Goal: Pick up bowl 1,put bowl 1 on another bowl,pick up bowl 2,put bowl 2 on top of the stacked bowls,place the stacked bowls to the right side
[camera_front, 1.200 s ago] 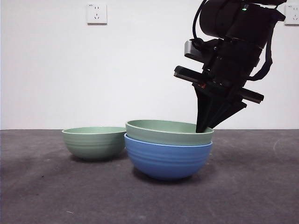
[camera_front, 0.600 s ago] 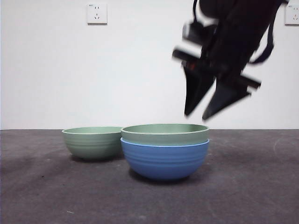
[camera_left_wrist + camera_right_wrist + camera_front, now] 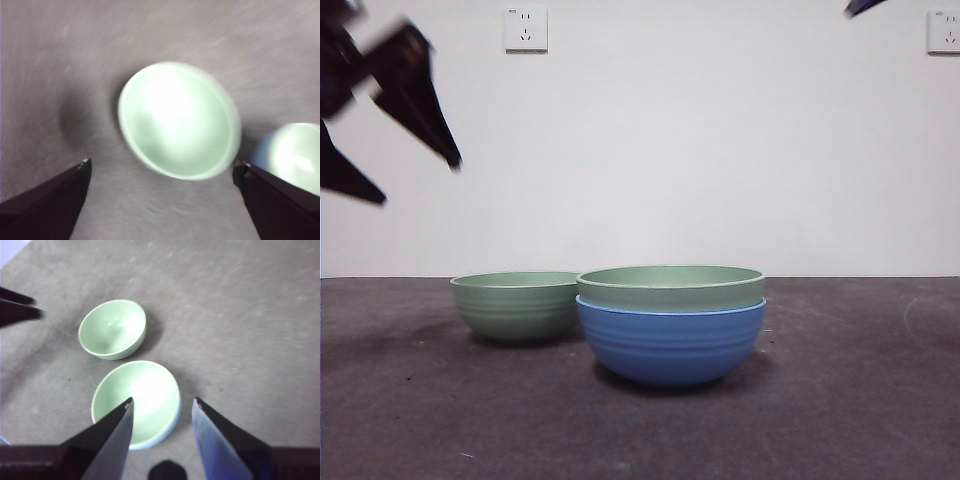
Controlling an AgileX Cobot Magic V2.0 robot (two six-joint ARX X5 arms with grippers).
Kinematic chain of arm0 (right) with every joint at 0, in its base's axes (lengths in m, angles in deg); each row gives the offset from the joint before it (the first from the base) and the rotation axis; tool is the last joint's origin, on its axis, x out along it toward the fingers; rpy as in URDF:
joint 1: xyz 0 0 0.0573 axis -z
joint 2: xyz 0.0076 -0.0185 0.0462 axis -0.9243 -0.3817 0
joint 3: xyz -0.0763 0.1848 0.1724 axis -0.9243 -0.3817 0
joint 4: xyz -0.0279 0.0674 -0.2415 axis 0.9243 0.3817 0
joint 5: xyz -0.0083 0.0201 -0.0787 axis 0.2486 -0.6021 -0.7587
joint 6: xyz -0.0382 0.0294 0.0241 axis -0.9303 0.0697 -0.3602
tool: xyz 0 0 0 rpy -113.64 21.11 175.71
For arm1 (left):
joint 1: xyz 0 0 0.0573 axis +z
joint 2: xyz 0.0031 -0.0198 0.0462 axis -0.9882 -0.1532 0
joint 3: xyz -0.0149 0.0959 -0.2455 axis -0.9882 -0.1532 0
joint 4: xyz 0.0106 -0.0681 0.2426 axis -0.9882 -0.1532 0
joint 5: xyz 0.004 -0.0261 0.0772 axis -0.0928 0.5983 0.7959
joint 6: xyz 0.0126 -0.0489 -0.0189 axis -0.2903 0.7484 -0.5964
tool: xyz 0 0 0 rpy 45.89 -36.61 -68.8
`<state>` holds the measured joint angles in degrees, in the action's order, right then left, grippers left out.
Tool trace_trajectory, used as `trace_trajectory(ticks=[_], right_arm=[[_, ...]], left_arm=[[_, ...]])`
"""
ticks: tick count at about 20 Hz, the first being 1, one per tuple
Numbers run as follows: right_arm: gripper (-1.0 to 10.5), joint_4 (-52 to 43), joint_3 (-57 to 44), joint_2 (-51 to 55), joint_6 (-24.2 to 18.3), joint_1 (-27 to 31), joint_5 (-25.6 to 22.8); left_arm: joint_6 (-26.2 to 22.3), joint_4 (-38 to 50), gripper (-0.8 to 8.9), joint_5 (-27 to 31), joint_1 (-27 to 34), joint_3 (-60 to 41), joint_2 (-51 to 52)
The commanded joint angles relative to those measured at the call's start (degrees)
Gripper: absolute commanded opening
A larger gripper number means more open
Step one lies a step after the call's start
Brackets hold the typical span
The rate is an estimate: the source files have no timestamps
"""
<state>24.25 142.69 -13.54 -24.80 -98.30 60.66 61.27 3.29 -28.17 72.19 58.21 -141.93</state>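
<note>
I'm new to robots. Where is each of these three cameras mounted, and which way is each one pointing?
Front view: low, at table height, looking level at the stacked green bowl in the blue bowl, the lone green bowl beside; the left gripper enters upper left.
Left wrist view: on the left arm, looking down over the lone green bowl; both jaws spread wide.
Right wrist view: high on the right arm, right gripper open, above both bowls.
All three share the lone green bowl.

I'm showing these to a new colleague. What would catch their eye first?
Mid-table, a pale green bowl sits nested in the blue bowl. A second pale green bowl stands alone beside that stack. The left gripper, open, hangs high above the lone bowl.
</note>
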Motion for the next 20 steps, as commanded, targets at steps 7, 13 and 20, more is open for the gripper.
trace_trajectory(ticks=[7, 13, 20], right_arm=[[1.9, 7.23, -0.24, 5.07, -0.04, 0.02, -1.64], [1.9, 7.43, -0.24, 5.07, -0.04, 0.02, -1.64], [1.9, 7.45, -0.24, 5.07, -0.04, 0.02, -1.62]], left_arm=[[1.11, -4.74, 4.71, 7.82, -3.04, 17.16, -24.35], [1.01, -5.70, 3.26, 10.40, -3.80, 18.18, -28.02], [0.90, -8.13, -0.01, 10.27, -3.82, 18.18, -28.02]])
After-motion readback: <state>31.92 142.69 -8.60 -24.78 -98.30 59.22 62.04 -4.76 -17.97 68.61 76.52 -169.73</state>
